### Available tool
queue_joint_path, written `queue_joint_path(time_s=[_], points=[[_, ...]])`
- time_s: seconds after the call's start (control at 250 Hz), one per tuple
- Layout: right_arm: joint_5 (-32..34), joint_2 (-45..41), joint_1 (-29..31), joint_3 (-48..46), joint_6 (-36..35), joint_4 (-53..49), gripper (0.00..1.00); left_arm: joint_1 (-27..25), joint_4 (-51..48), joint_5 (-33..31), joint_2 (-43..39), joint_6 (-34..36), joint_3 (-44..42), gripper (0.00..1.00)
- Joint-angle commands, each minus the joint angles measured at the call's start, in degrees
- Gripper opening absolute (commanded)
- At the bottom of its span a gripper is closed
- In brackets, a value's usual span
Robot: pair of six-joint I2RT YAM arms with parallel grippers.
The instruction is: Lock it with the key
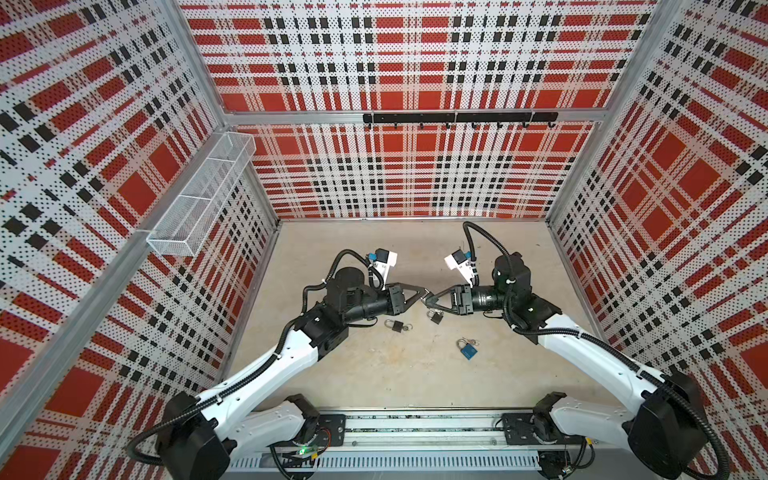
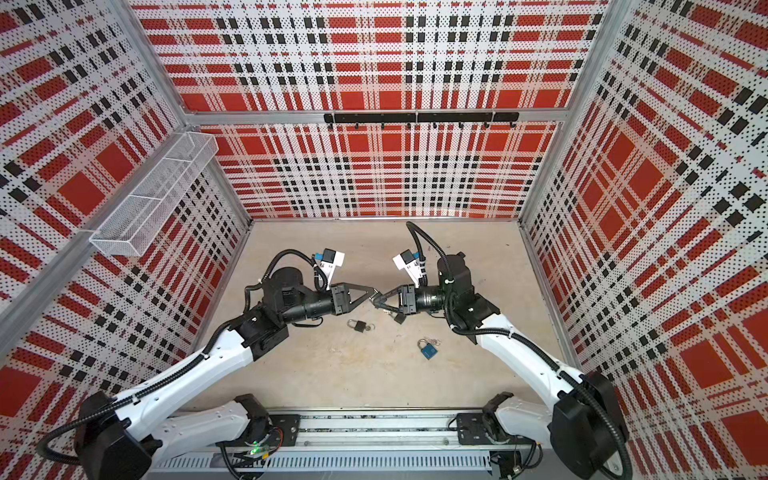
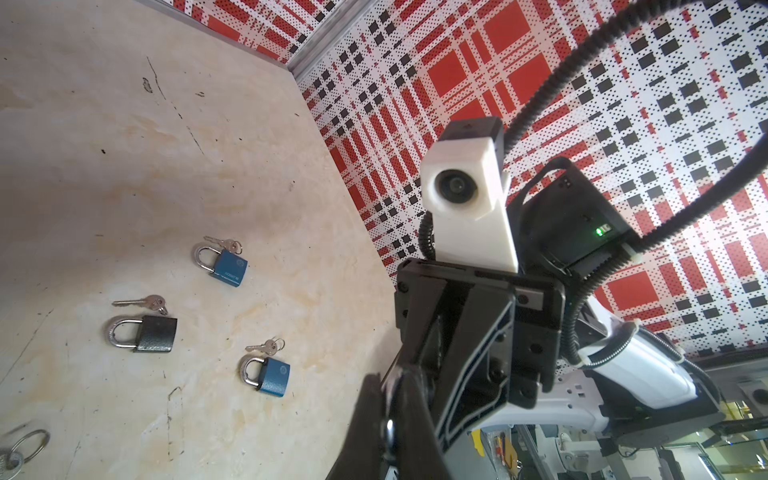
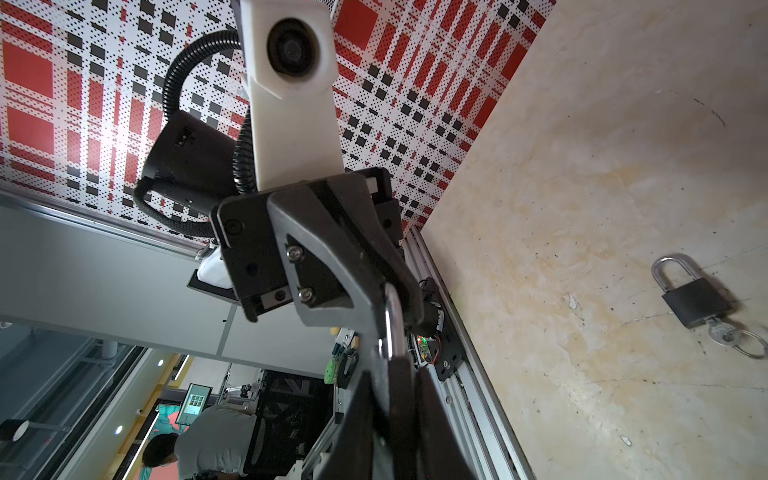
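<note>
Shackle of the held padlock: a short bright-metal bar, glossy, with a notch on one edge. It is partly covered by fingers. It is held in the air over mid-table, where the two grippers meet tip to tip.

Right gripper (image 1: 429,300): jaws narrow, holding a padlock, its bright shackle at the fingertips.
Left gripper (image 1: 424,293): jaws closed almost right down on a thin thing, most likely the key. Each holds its own thing.

Long axis of the shackle: along the line from one gripper to the other, so across the table and roughly level.

Just below the tips, on the robot-base side and under the right gripper: black padlock (image 1: 436,318). It lies flat on the table with a matte body and a chrome shackle partly hidden by the right gripper. A loose key (image 3: 141,301) on a ring lies beside it. Keyway not visible. Judgement: the right arm is nearer, and the held key would have to meet the padlock in the right gripper, up in the air.

Farther, on the left arm's side: second black padlock (image 1: 395,326), with a key and ring at its base.

Farthest from the tips, toward the base on the right: blue padlock (image 1: 468,351), lying apart.
</note>
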Motion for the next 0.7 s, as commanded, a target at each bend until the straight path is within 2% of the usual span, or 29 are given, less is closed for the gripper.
queue_joint_path(time_s=[0.0,0.184,0.376,0.424,0.444,0.544,0.696], points=[[4.1,0.6,3.4,5.1,-5.5,6.4,0.0,-2.8,-1.7,10.4,0.5,-1.5,-1.5,0.0],[4.0,0.4,3.4,5.3,-6.7,3.7,0.0,2.3,-1.7,13.3,-1.2,-1.9,-1.3,0.0],[4.2,0.2,3.5,4.7,-6.6,3.9,0.0,5.0,-1.7,12.8,-3.4,-2.9,-1.8,0.0],[4.7,0.1,3.5,4.4,-6.3,4.2,0.26,5.6,-1.7,12.4,-3.9,-3.1,-2.0,0.0],[5.1,0.0,3.5,4.3,-6.2,4.2,0.32,5.8,-1.7,12.1,-4.1,-3.3,-2.1,0.0],[4.7,-0.3,3.5,3.9,-5.7,5.0,0.45,6.3,-1.7,9.7,-5.7,-3.8,-3.0,0.0],[5.0,-2.1,3.4,2.2,-5.6,4.8,0.47,6.6,-0.1,3.6,-8.8,-5.0,-4.8,0.0]])
